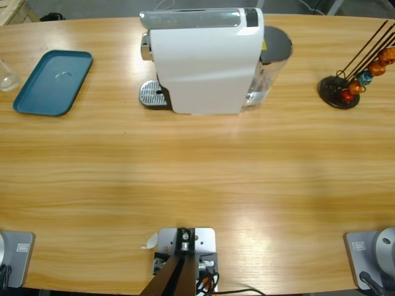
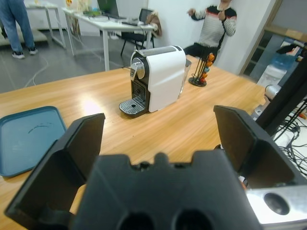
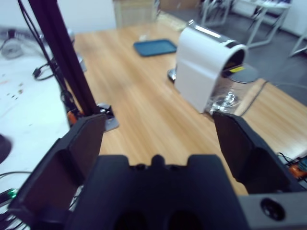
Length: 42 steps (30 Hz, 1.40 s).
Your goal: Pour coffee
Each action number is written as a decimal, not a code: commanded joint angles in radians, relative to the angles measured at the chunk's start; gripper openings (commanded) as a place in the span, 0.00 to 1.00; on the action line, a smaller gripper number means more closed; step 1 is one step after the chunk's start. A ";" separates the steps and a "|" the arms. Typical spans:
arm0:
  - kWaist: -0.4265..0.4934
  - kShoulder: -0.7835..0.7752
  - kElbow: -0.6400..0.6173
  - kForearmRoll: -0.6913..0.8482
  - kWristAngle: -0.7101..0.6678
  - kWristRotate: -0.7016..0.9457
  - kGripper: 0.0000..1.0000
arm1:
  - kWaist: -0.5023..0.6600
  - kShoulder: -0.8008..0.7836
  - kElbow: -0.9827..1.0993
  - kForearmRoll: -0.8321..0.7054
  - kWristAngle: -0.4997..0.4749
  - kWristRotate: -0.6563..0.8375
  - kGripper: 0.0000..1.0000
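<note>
Nearest the lens in each wrist view, the left gripper and right gripper stand spread wide and empty, both held back off the table's near side. The glass tumbler sits at the far left edge, just beside the blue tray; whether coffee is in it cannot be told. A careless reach could knock it off that edge. The coffee machine and capsule stand crowd the far side; the middle lies open.

Clear glass cut by edge
</note>
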 commanded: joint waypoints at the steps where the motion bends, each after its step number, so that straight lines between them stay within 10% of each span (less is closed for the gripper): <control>1: -0.004 0.343 -0.040 0.027 0.058 0.004 1.00 | 0.010 0.276 -0.055 0.033 -0.101 0.245 1.00; 10: -0.007 0.744 -0.136 0.110 0.064 -0.106 1.00 | -0.035 0.474 -0.060 0.085 -0.209 0.267 1.00; 18: -0.007 0.521 -0.190 0.165 0.104 -0.122 1.00 | -0.087 0.489 -0.085 0.087 -0.196 0.236 1.00; 25: 0.203 0.623 -0.195 0.156 0.497 -0.074 0.99 | -0.087 0.557 -0.098 0.066 -0.199 0.205 1.00; 33: 0.205 0.678 -0.285 0.101 0.169 -0.101 0.99 | -0.119 0.658 -0.210 0.059 -0.244 0.143 1.00; 42: 0.323 1.204 -0.596 0.009 -0.383 -0.379 1.00 | -0.153 0.731 -0.284 0.121 -0.239 0.124 1.00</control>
